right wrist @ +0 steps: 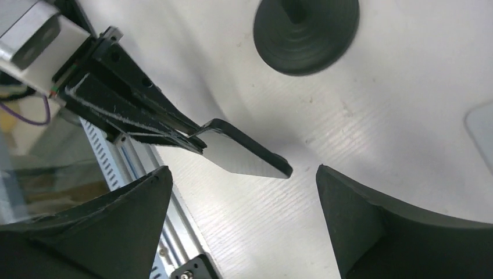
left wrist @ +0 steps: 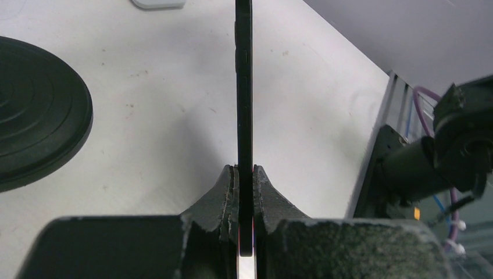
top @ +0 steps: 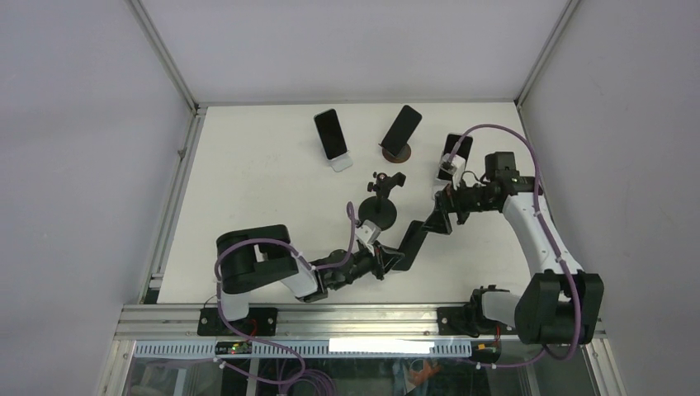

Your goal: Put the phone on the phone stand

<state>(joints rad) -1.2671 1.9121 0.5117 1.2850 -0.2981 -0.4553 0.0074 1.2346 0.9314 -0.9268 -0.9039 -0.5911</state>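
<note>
My left gripper point(top: 394, 254) is shut on the lower end of a black phone point(top: 425, 231) and holds it above the table. In the left wrist view the phone point(left wrist: 244, 87) stands edge-on between the fingers of that gripper point(left wrist: 245, 168). My right gripper point(top: 447, 208) is open and empty. In its wrist view the phone's free end point(right wrist: 244, 154) lies just ahead of that gripper's point(right wrist: 243, 174) spread fingers, untouched. The empty black phone stand point(top: 380, 213), with a round base and a clamp on top, stands left of the phone. Its base also shows in the left wrist view point(left wrist: 35, 110) and the right wrist view point(right wrist: 305, 29).
Three more phones rest on stands at the back: one on a white stand point(top: 332, 136), one on a brown stand point(top: 402, 132), one on a white stand point(top: 452, 157) right behind the right gripper. The table's metal front rail point(top: 363, 318) runs along the near edge.
</note>
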